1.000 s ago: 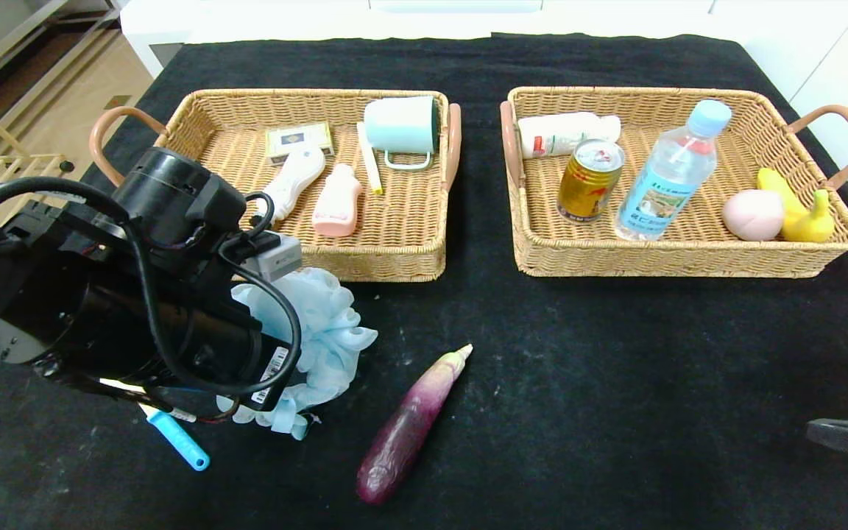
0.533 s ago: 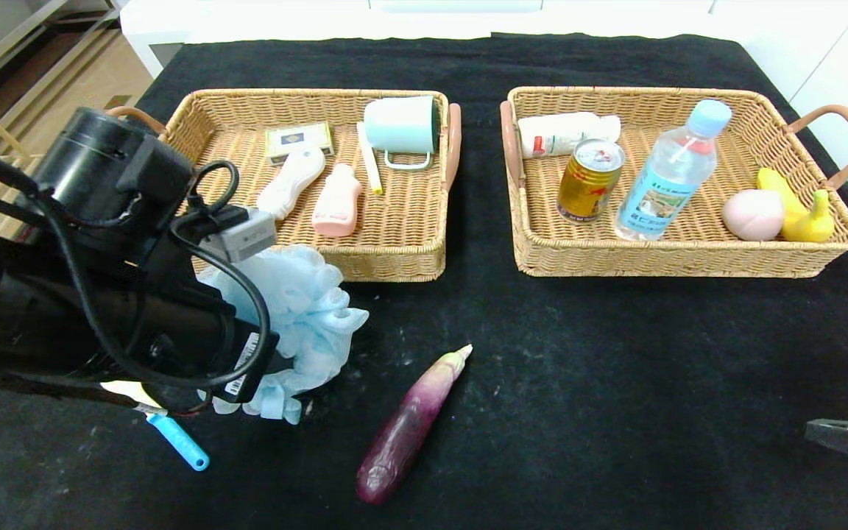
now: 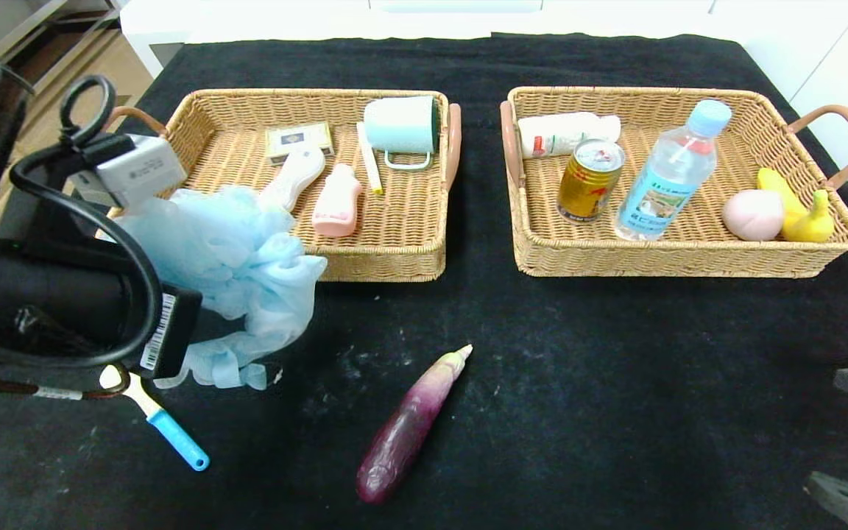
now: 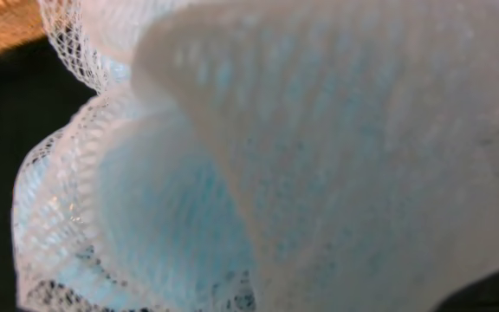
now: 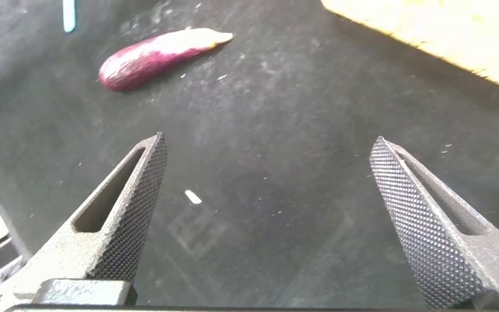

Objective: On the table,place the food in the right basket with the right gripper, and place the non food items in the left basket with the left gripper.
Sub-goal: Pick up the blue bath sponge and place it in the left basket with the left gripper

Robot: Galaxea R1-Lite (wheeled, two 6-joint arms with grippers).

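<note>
As the left claw climbs away from the bench, the pale blue bath pouf goes with it, pinched in the black fingers and now hanging clear of the black cloth, where a second ago it still sat bunched beside the arm. The lift has carried it up and toward the robot's left, so that its top edge now overlaps the near rim of the left basket in the head view; whether it is truly over the rim or only in front of it cannot be told. From the left wrist, little shows but mesh filling most of the lens. The move has also uncovered the scoop, its cream head and blue handle lying flat on the cloth near the left arm, untouched.

Over on the robot's right, the right claw waits above the bench's near edge, fingers spread wide and holding nothing, with the purple eggplant lying well apart from it at mid-bench. The right basket already keeps the gold can, the bottle, the peach and the banana.

By this reading, the pouf needs only a short carry forward and a release into the left basket; the scoop and the eggplant would then be the last things left out.
</note>
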